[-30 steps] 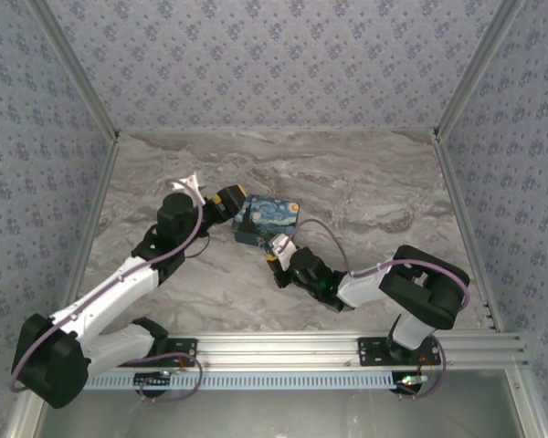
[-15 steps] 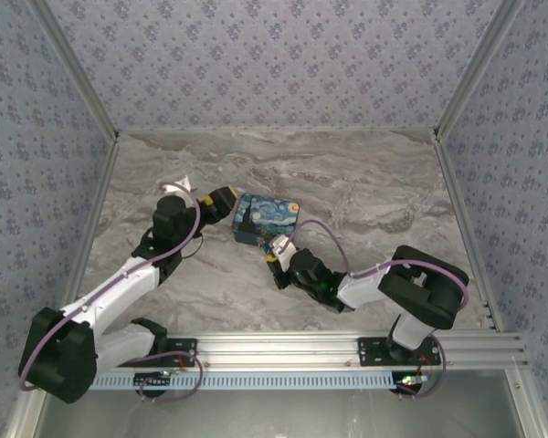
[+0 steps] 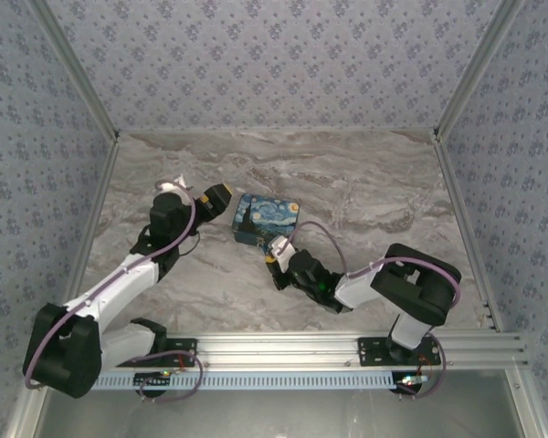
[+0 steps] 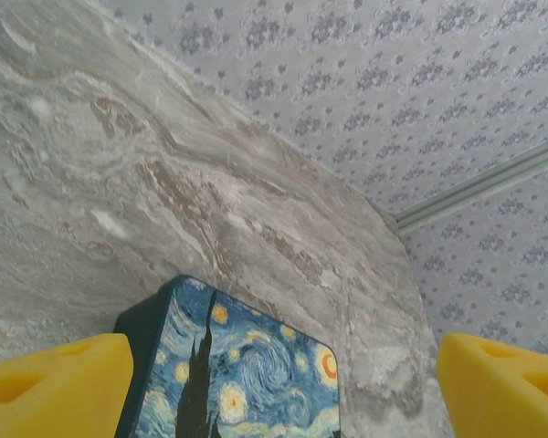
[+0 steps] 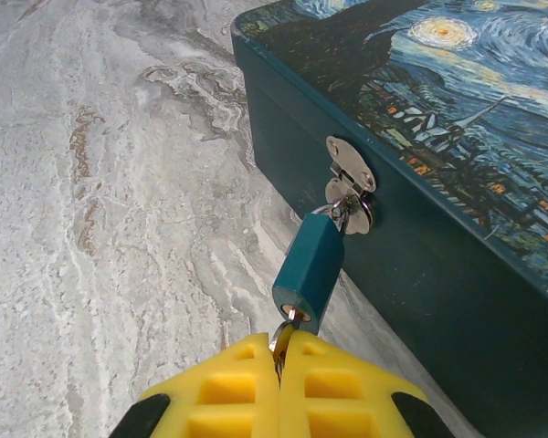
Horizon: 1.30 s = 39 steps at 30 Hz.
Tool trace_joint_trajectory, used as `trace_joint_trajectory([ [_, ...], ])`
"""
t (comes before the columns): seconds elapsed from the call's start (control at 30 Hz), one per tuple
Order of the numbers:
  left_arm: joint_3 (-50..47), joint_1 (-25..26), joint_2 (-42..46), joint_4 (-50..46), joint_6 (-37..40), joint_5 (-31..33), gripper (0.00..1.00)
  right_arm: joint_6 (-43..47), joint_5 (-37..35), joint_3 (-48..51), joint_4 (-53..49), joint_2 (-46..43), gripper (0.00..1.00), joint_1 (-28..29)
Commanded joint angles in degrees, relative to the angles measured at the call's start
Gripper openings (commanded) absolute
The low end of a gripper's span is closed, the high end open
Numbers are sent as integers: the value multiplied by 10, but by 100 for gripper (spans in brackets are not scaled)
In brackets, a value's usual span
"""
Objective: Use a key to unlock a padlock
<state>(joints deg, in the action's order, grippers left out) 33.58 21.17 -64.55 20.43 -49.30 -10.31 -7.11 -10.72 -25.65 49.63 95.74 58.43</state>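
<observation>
A small teal padlock [image 5: 310,263] hangs by its silvery shackle from the metal hasp [image 5: 350,170] on the side of the Starry Night box [image 5: 420,173]. A key [image 5: 284,330] sits in the keyhole at the padlock's bottom. My right gripper [image 5: 281,354] is shut on the key's head, at the near side of the box [image 3: 265,219]. My left gripper [image 3: 216,198] is open just left of the box, apart from it. Its yellow fingers [image 4: 55,383] stand wide apart.
The box lies on a marble tabletop [image 3: 365,192] enclosed by patterned walls [image 3: 274,55]. An aluminium rail [image 3: 347,345] runs along the near edge by the arm bases. Bare table lies behind and to the right of the box.
My left gripper has drawn back leftward, away from the box's left end. The right gripper has stayed shut on the key at the padlock.
</observation>
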Motion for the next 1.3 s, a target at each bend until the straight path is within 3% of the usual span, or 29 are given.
trace_joint_trajectory([
  [0.0, 37, -8, -4, -25, -8, -84, 86, -12, -9, -7, 6, 8, 0, 5],
  [0.13, 29, -8, 13, -34, -10, -109, 86, -9, -10, -12, 1, 8, 0, 6],
  [0.47, 32, -10, 48, -80, 22, -59, 86, -13, -6, -13, 9, 15, 0, 7],
  [0.97, 57, -14, -54, -91, 66, -46, 86, -20, 0, -22, 3, 14, 0, 10],
  [1.27, 80, -14, -160, -66, 74, -95, 84, -52, 7, -20, 18, 17, 0, 9],
])
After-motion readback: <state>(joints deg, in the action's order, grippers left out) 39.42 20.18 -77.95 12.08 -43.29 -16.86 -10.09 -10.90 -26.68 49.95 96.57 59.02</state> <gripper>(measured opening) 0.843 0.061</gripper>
